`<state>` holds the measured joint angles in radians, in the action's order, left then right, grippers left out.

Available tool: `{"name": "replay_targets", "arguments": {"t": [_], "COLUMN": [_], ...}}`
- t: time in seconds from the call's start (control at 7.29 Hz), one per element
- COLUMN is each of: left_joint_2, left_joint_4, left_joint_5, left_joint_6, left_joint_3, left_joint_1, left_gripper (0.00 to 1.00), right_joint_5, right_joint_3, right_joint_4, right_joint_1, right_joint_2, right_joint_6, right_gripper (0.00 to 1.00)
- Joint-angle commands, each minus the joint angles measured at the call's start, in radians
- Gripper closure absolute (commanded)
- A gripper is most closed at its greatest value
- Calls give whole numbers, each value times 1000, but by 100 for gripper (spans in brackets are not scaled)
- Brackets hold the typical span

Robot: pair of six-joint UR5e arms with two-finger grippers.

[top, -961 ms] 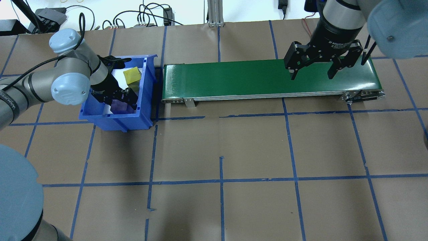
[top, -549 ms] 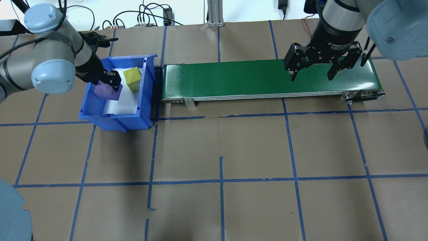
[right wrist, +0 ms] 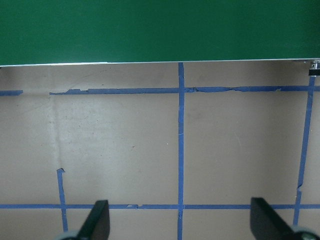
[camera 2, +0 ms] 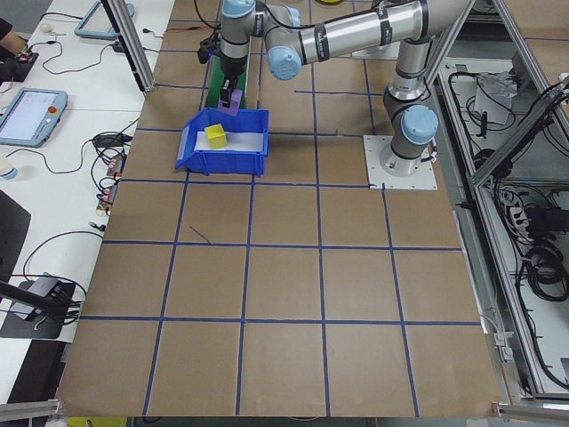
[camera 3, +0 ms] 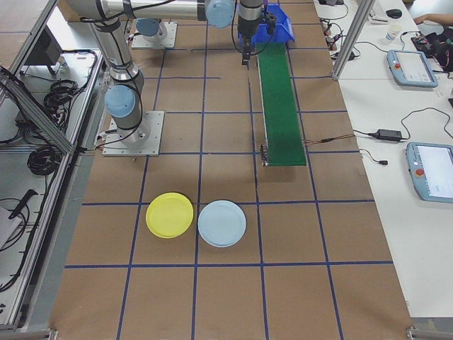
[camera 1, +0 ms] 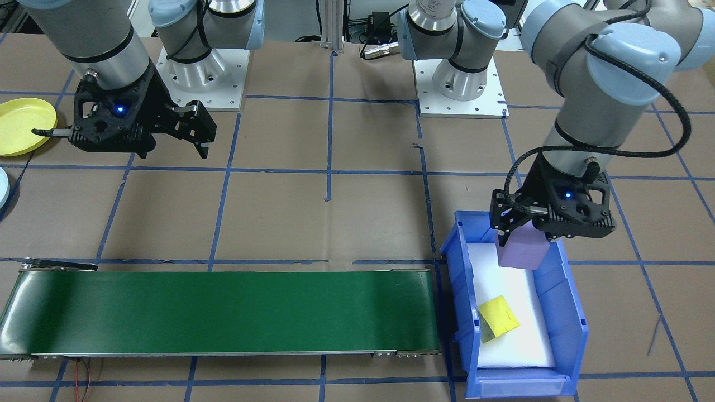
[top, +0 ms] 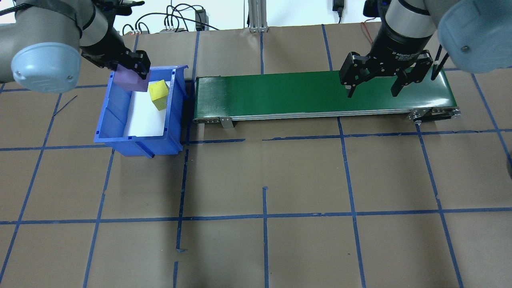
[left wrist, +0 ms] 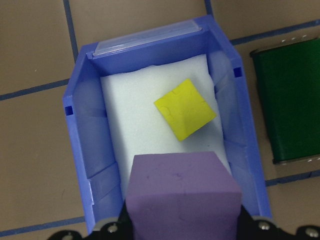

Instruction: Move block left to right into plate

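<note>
Left gripper (top: 134,71): clamped on the purple block, held in the air over the far end of the blue bin, at about 10 o'clock in the overhead view.
Purple block (top: 129,80): gripped by its upper part, lifted clear of the bin's white liner; the left wrist camera shows it (left wrist: 182,195) filling the lower middle between the gripper's two sides.
Blue bin (top: 116,120): on the tabletop just beside the left end of the conveyor, lined with a white foam pad (camera 1: 516,335).
Yellow block (top: 158,93): lies tilted on the white pad inside the bin, at 3 o'clock of the purple block in the overhead view and apart from it.
Conveyor (top: 280,96): long green belt running across the far half of the tabletop from the bin toward the right arm.
Right gripper (top: 374,82): spread wide, holding nothing, hanging above the right end of the belt at about 2 o'clock; its wrist camera shows both fingertips (right wrist: 100,220) far apart over taped brown paper.
Plate (camera 3: 169,214): bright yellow, on the tabletop past the right end of the conveyor, just beside a pale blue plate (camera 3: 222,223); in the front-facing view it (camera 1: 22,127) sits at 9 o'clock, near the right gripper.
Tabletop (top: 264,172): brown paper with a grid of blue tape.
</note>
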<state>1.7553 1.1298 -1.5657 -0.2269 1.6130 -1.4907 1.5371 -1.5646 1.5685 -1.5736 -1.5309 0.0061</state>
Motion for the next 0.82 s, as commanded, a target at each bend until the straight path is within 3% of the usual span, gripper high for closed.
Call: {"name": "replay_targets", "arguments": {"t": [0.0, 0.27, 0.55, 0.69], "left_joint_2": [102, 211, 227, 240], "left_joint_4": [-92, -243, -240, -237], "left_joint_5": [6, 6, 59, 70], "left_joint_6": [160, 237, 232, 230], "left_joint_3": [-4, -4, -2, -2], "left_joint_1": [-95, -170, -183, -183], "left_gripper": [45, 45, 45, 11], "right_joint_5": [0, 2, 2, 0], "right_joint_3": [0, 0, 0, 0], "right_joint_4": [-1, -2, -2, -2], "right_joint_1": [3, 3, 4, 3], "right_joint_2": [0, 0, 0, 0], "right_joint_6": [-2, -2, -2, -2], "right_gripper": [0, 0, 0, 0]}}
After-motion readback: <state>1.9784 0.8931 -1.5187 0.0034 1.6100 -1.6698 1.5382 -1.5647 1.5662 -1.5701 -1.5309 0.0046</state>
